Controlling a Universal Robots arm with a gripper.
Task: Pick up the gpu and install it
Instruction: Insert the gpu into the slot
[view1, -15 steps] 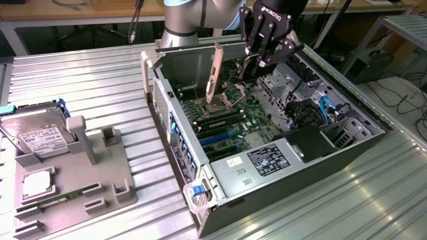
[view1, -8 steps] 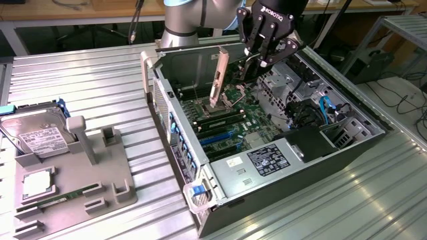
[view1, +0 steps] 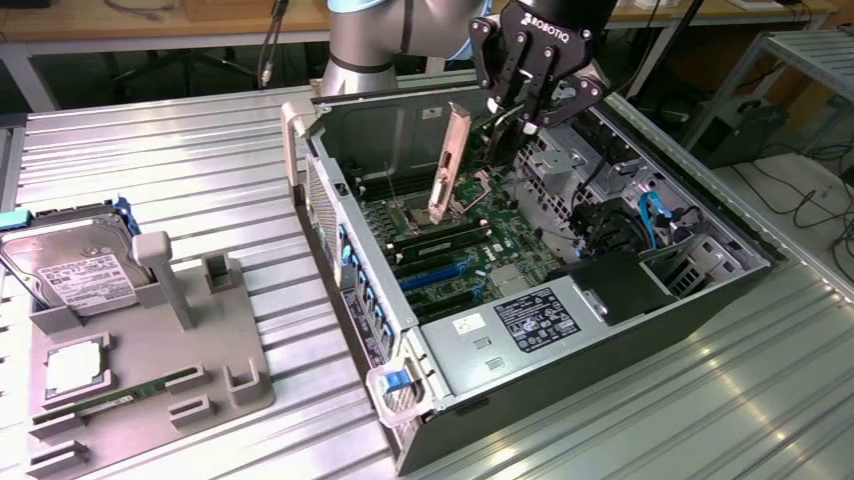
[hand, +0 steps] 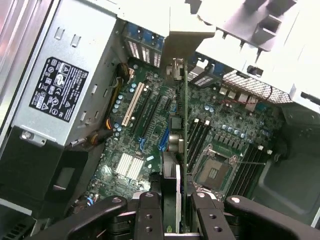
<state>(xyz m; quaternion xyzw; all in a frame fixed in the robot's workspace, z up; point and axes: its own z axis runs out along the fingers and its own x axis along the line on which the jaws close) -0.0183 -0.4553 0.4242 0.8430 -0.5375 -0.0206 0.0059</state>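
The exterior view looks down at an angle from above and from some way off, taking in the whole open computer case (view1: 534, 270) on the metal worktop (view1: 174, 160). The wrist view looks steeply down from close above, past the gripper (hand: 172, 210), into the case. Both views share the green motherboard (view1: 467, 240) and the labelled power supply (hand: 65, 90).
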